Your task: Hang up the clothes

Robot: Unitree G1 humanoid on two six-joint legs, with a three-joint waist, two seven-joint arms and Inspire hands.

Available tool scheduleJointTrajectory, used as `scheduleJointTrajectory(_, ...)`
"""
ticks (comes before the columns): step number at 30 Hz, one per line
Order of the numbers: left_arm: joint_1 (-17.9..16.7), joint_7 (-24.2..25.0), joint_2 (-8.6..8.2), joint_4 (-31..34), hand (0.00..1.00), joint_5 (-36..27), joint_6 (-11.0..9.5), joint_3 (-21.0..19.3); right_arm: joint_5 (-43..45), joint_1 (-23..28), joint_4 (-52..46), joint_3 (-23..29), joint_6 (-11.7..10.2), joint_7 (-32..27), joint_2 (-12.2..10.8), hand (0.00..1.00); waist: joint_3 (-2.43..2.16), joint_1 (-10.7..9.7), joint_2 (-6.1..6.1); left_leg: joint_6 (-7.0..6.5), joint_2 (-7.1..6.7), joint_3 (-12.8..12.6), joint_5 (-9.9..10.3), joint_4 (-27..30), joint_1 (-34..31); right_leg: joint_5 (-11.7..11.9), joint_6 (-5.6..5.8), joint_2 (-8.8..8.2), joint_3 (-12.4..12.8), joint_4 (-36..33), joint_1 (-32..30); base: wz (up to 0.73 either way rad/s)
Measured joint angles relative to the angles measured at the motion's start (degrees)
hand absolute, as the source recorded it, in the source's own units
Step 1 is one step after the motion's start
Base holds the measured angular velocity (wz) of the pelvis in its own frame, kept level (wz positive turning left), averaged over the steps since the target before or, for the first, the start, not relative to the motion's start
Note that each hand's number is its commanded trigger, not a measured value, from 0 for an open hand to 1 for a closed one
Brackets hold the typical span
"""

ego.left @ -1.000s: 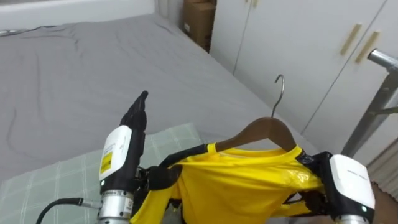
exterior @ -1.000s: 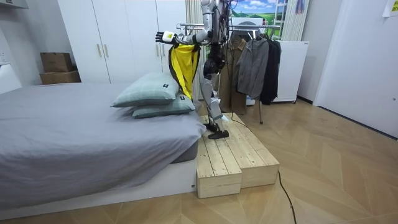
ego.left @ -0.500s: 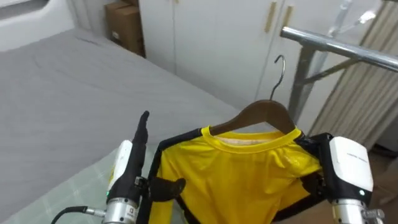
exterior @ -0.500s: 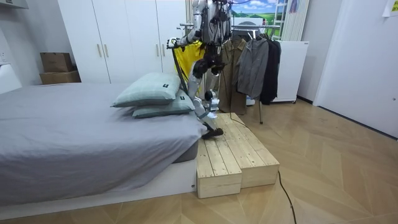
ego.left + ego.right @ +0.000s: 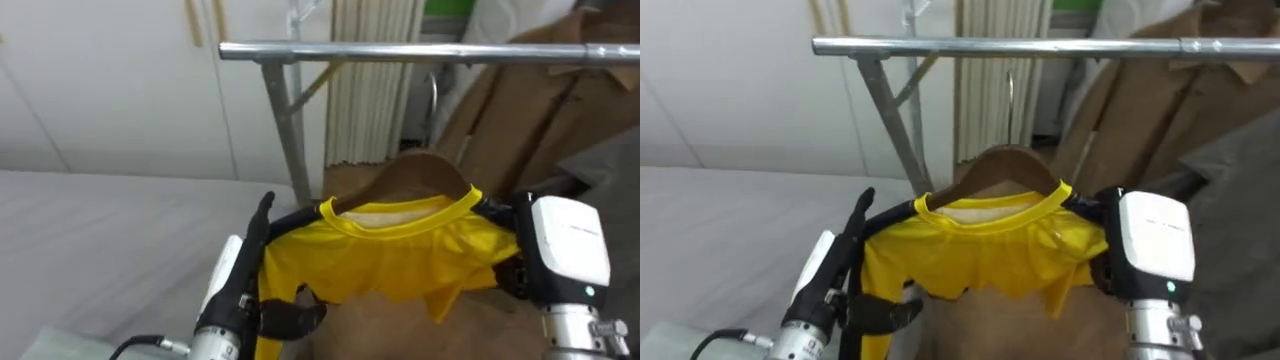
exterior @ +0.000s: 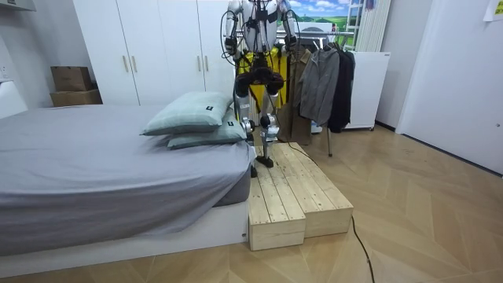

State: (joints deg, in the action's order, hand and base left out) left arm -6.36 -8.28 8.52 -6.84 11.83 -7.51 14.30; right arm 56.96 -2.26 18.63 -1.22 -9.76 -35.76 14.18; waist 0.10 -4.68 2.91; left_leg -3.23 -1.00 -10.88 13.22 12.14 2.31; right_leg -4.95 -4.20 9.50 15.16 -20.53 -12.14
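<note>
Where robot stands: on wood step (image 6: 291, 192) betw. bed (image 6: 94, 173) & rail (image 5: 420, 50), facing rail.
Shirt (image 5: 390, 255): yellow, on wooden hanger (image 5: 420, 172), held up betw. both hands, just below rail; not yet hung.
Hook (image 5: 1008, 105): upright; its top looks lower than rail.
L hand (image 5: 235, 290): flat, straight fingers propping shirt's shoulder; no clasp.
R hand (image 5: 568, 245): at hanger's other end, partly behind cloth; grip can't be told.
Risk 1: hook knocks rail's underside or stops short of it, if lift is too low.
Risk 2: hanger tilts & shirt slides off L side, since L hand only props.
Risk 3: hanger snags brown coat (image 5: 520, 110) near on R, if path drifts that way.
</note>
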Motion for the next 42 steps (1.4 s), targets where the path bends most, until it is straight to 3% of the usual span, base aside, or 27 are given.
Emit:
scheduleJointTrajectory(1,0.1,0.0,-0.03,0.0,0.00,0.0,0.0,0.0,0.4,0.0,-0.8,0.3,0.1,-0.1,0.1,1.00,0.03,-0.6,-0.06,-0.02,0.08,-0.8,0.1,-0.2,0.3,0.0,0.21,-0.68,-1.6,0.2,-0.1,-0.37)
scheduleJointTrajectory(2,0.1,0.1,0.09,0.0,0.00,0.0,0.0,0.0,0.4,0.1,-1.5,0.3,0.6,-0.1,0.1,1.00,-0.02,-1.4,-0.24,0.03,0.34,-1.2,0.0,-0.4,0.3,0.1,1.26,-0.33,-0.7,1.4,0.4,-0.29)
scheduleJointTrajectory(5,0.1,0.2,0.22,0.0,0.00,-0.9,0.0,0.0,0.8,0.0,-2.6,0.3,1.2,-0.1,0.4,1.00,0.21,-1.0,-1.30,0.34,1.53,-4.6,-0.1,-1.1,0.5,2.3,1.99,0.98,1.3,4.5,0.8,-0.49)
scheduleJointTrajectory(6,0.1,0.1,0.23,0.0,0.00,-1.0,-0.1,0.1,0.8,0.1,-2.6,0.3,1.2,-0.1,0.4,1.00,0.23,-1.0,-1.48,0.39,1.67,-5.0,-0.1,-1.3,0.7,2.5,2.38,0.97,0.9,4.9,0.7,-0.59)
scheduleJointTrajectory(7,0.1,0.1,0.27,0.0,0.00,-1.3,-0.1,0.0,0.9,0.0,-2.6,0.2,1.2,-0.1,0.3,1.00,0.26,-0.3,-1.73,0.50,2.06,-6.7,-0.1,-1.9,1.0,2.8,3.22,0.23,-2.3,4.9,-0.3,-0.79)
scheduleJointTrajectory(8,0.1,0.0,0.29,-0.1,0.00,-1.8,-0.2,0.0,1.0,0.0,-2.7,0.1,1.2,-0.2,0.3,1.00,0.24,1.2,-1.87,0.84,2.48,-9.1,0.1,-2.2,1.3,2.3,3.49,-1.95,-9.6,3.6,-1.9,-0.89)
scheduleJointTrajectory(9,0.2,-0.1,0.23,-0.1,0.00,-2.3,-0.2,0.0,1.1,0.0,-2.7,0.0,1.2,-0.3,0.3,1.00,0.27,1.9,-1.92,0.98,2.55,-10.2,0.3,-2.1,1.4,1.2,2.94,-3.69,-13.8,1.6,-3.0,-0.88)
scheduleJointTrajectory(10,0.2,-0.1,0.19,-0.2,0.00,-2.8,-0.2,0.0,1.4,0.0,-3.0,0.0,1.2,-0.7,0.4,1.00,0.35,2.9,-1.88,1.27,2.31,-12.0,1.6,-0.7,1.4,-3.4,1.62,-9.67,-20.7,-7.6,-5.9,-0.59)
scheduleJointTrajectory(11,0.2,0.0,0.27,-0.3,0.00,-4.4,-0.3,0.0,1.7,0.0,-3.0,-0.3,1.2,-1.1,0.4,1.00,0.34,3.1,-1.55,1.50,1.56,-12.8,3.6,2.1,1.6,-5.7,4.02,-16.10,-21.2,-12.7,-7.4,-0.53)
scheduleJointTrajectory(12,0.3,0.0,0.50,-0.2,0.00,-5.5,-0.3,-0.1,1.7,0.0,-3.0,-0.7,1.3,-1.2,0.2,1.00,0.74,2.9,-0.46,1.99,1.31,-13.2,4.7,3.6,1.7,-6.5,6.42,-17.66,-20.1,-12.9,-7.5,-0.39)
scheduleJointTrajectory(14,0.5,0.0,0.30,-0.3,0.00,-6.7,-0.3,-2.1,1.6,-0.1,-3.0,-2.2,1.6,-1.2,-0.7,1.00,0.59,3.8,-1.10,3.19,2.65,-11.4,4.7,4.5,1.4,-5.5,4.48,-14.22,-19.5,-9.9,-5.8,-0.46)
scheduleJointTrajectory(15,0.5,0.0,0.18,-0.1,0.00,-6.7,-0.3,-2.7,1.6,-0.3,-3.1,-2.3,1.7,-1.2,-0.9,1.00,0.37,4.0,-1.55,3.66,3.11,-10.7,4.4,4.0,1.5,-4.8,4.13,-13.26,-19.3,-8.5,-5.4,-0.45)
scheduleJointTrajectory(17,0.5,0.0,-0.20,0.1,0.00,-6.7,-0.2,-3.5,1.4,-0.3,-4.2,-2.8,2.3,-1.0,-0.9,1.00,0.56,3.5,-1.01,4.84,4.51,-10.0,3.2,1.0,2.5,-3.0,3.12,-10.70,-19.5,-4.0,-3.4,-0.25)
scheduleJointTrajectory(20,0.6,0.0,-0.43,0.1,0.00,-6.6,0.0,-2.9,1.5,-0.3,-6.6,-3.1,4.3,-0.7,-0.3,1.00,0.60,3.2,-0.63,5.57,5.79,-10.2,2.2,-0.7,3.5,-1.0,2.48,-8.67,-19.7,0.1,-1.2,-0.15)
scheduleJointTrajectory(23,0.8,0.0,-0.12,0.1,0.00,-6.6,0.0,-3.0,1.5,-0.3,-8.5,-3.2,4.9,0.3,-0.4,1.00,0.57,2.9,-0.59,5.68,6.57,-10.3,2.2,-0.8,3.5,0.1,2.29,-7.43,-19.9,2.2,-0.4,-0.06)
scheduleJointTrajectory(42,0.8,-0.4,0.37,0.1,0.00,-7.5,1.2,-4.0,1.8,-0.3,-10.9,-3.8,6.1,2.9,-1.8,1.00,0.41,3.3,-0.74,5.68,6.61,-8.9,2.2,-1.5,4.2,1.4,2.78,-7.12,-20.2,4.9,1.1,0.00)
